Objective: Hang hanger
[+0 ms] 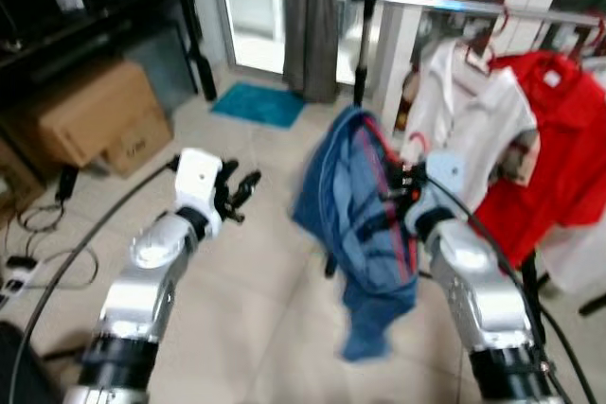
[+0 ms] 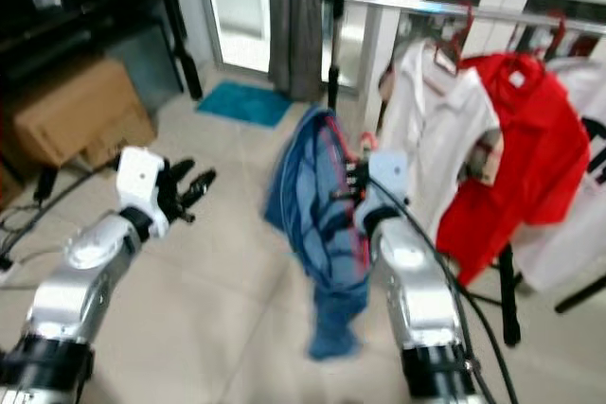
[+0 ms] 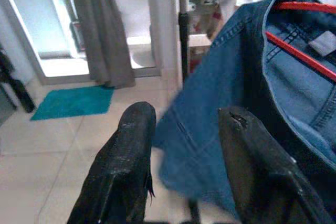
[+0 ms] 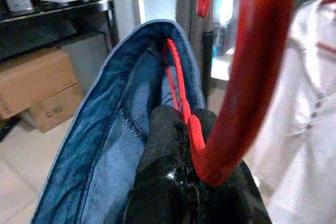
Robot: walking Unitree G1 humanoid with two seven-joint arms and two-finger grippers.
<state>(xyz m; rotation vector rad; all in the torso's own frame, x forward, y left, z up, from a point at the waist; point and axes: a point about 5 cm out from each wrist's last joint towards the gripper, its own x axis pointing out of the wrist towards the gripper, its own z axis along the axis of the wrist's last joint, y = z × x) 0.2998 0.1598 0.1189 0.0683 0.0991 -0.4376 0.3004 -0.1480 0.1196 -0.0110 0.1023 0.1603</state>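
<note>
While right hand [image 1: 409,186] pinches the red hanger [image 4: 231,103] carrying a denim jacket [image 1: 365,224], held below the rail [image 1: 473,5] left of the white shirt [image 1: 473,111], lift higher, tip hook over bare rail. Left hand [image 1: 237,194] open, empty.

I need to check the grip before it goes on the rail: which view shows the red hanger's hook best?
The right wrist view: the red hanger curves up large from between the right gripper fingers, shut on it. The left wrist view shows its red arms inside the denim jacket. In the eye views it is small, blurred red streaks.
</note>
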